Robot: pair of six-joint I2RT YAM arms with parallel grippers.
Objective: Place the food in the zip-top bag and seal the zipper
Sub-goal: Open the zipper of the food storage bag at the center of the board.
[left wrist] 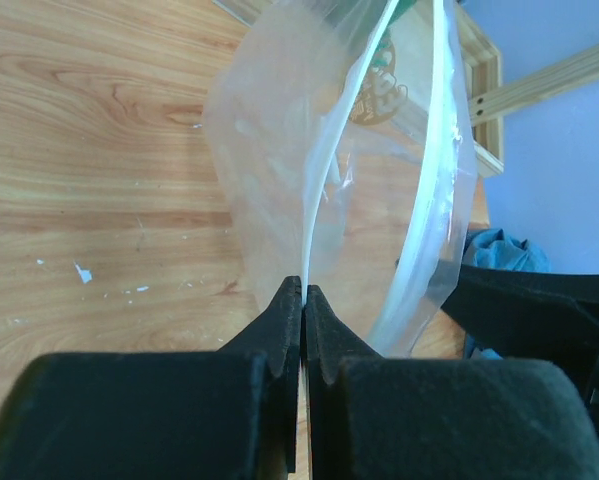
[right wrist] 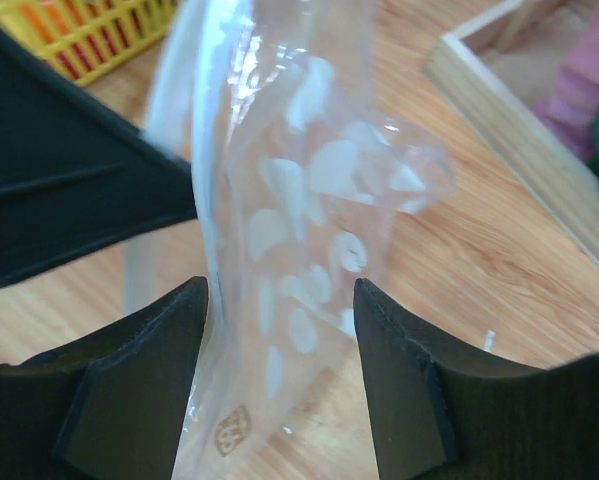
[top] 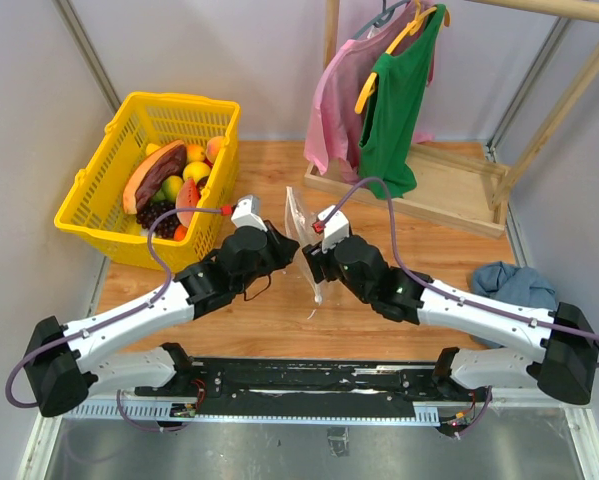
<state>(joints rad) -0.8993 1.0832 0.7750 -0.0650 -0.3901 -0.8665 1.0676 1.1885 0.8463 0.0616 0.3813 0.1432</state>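
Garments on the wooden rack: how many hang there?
2. A pink shirt hangs at the left; a green tank top hangs beside it on the right, overlapping it. Others could be hidden behind them.

I have both arms reaching inward from their bases, elbows low, so the two wrists almost meet head-on. My left arm comes in from the left. The left gripper is pinched tight, jaws flush together on an edge of the zip-top bag. My right arm mirrors it. The right gripper has its jaws spread apart, with bag film hanging between them. I cannot tell whether either finger touches it.
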